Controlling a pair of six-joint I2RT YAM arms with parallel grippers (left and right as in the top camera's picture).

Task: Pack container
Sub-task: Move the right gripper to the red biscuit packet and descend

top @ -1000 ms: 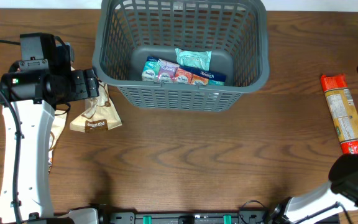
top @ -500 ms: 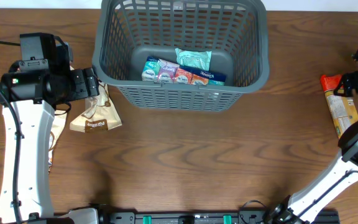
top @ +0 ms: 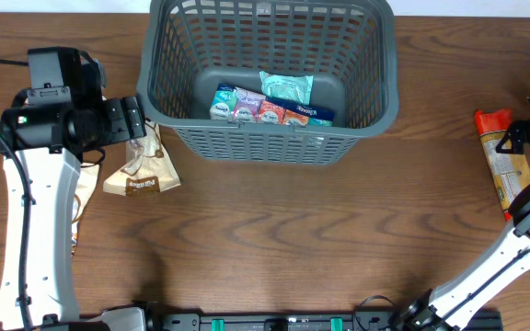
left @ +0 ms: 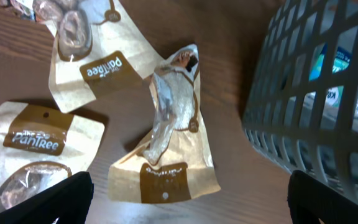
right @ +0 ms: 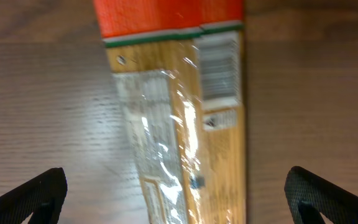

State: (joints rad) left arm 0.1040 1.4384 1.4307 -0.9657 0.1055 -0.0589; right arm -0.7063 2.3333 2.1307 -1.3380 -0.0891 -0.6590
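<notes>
Wrist views show left tool point(left: 191, 200) and right tool point(right: 178, 194) spread wide, holding nothing; overhead alone shows whole container point(top: 270, 142)

The brown wooden table point(top: 274, 230) showed a smooth, faintly sheened top with dark grain. At twelve o'clock on it the large dark grey plastic basket with slotted lattice sides point(top: 267, 142) looked matt and moulded, and the small colourful snack packets point(top: 270, 110) inside it had a glossy film skin. At nine o'clock the tan kraft-paper pouch point(left: 166, 134) looked matt and creased with a shiny clear window, while at three o'clock the long red-ended packet point(right: 179, 124) wore glossy, wrinkled transparent wrap.
</notes>
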